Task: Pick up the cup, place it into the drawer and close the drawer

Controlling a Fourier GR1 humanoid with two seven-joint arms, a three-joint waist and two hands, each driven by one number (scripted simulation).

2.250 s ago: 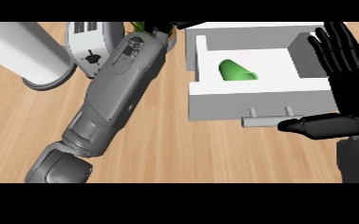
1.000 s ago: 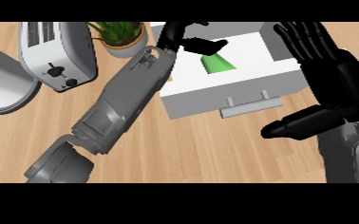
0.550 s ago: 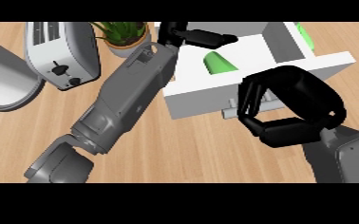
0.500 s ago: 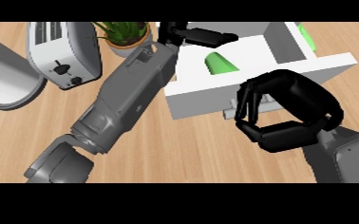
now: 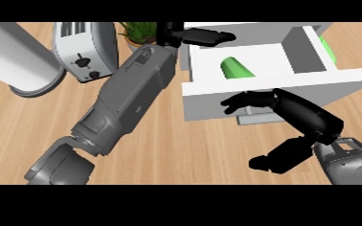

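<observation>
Where the light wooden tabletop (image 5: 198, 153) lies nearest, the right robot hand (image 5: 308, 119) comes in from the lower right corner. Its black fingers (image 5: 247, 103) reach leftward, spread apart from the thumb (image 5: 279, 158) below, and it holds nothing. The fingertips lie against the front panel of the open white box-shaped drawer (image 5: 212, 100), just above its small grey handle (image 5: 249, 120); whether they press on it cannot be told.

To the left, the long grey left forearm (image 5: 127, 100) runs from the lower left corner up towards the drawer's far left corner. Inside the drawer, the bright green cup (image 5: 237, 67) lies tilted on the white floor, apart from both hands.

Farther back, the left robot hand (image 5: 201, 36) stretches its thumb straight to the right over the drawer's rear edge, open and empty.

Beyond the forearm stands a white slotted toaster (image 5: 84, 52), with a green leafy potted plant (image 5: 138, 31) just beside it and a pale grey cylindrical container (image 5: 25, 60) at the left edge.
</observation>
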